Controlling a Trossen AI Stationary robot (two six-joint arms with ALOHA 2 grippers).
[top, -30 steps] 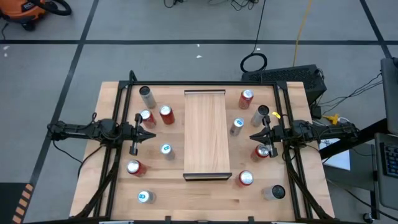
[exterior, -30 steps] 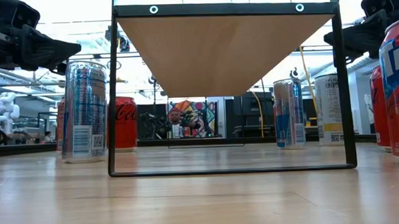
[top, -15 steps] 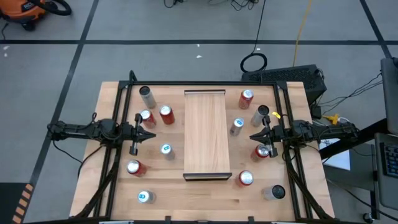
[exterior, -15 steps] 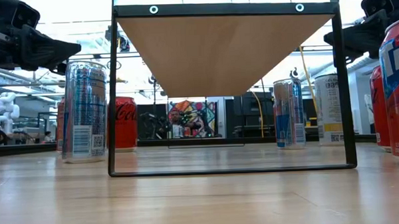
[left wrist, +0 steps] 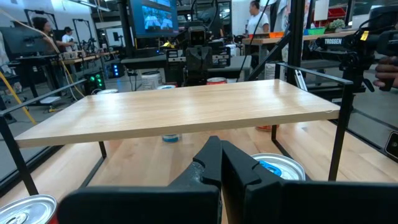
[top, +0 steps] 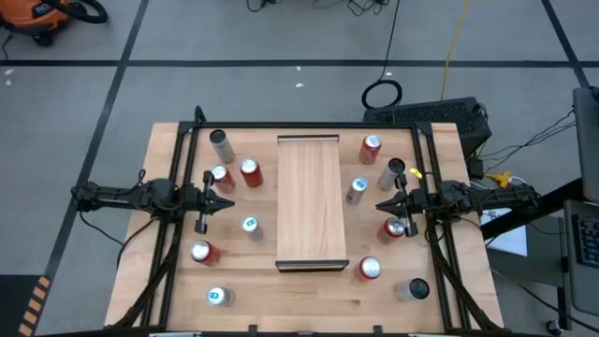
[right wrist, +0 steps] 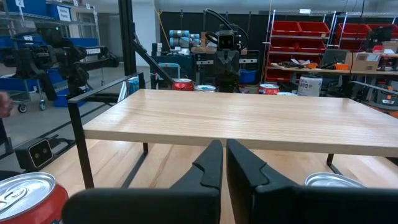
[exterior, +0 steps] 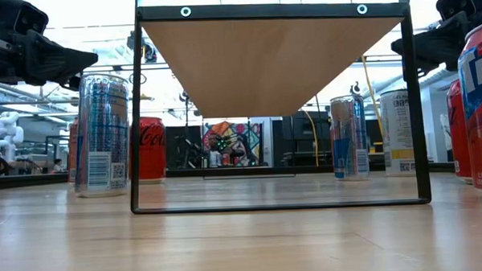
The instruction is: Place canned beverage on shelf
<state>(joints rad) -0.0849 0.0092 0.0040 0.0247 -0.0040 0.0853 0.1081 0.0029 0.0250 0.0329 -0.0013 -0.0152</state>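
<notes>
Dark left end effector (top: 226, 201) and right end effector (top: 382, 206) both closed, empty.

floor: grey, dark tape lines (top: 122, 64) | red bin racks (right wrist: 348, 37) | wall screen (left wrist: 153, 17)

1. High view: straight down from above, taking in the whole table (top: 140, 271) and the floor around it.
2. Low view: at tabletop height, looking level under the shelf (exterior: 271, 62) into the room.
3. Left wrist view: close, facing the shelf's long side, apparently toward the opposite arm.
4. Right wrist view: the mirror, facing back. All four share the shelf.
</notes>
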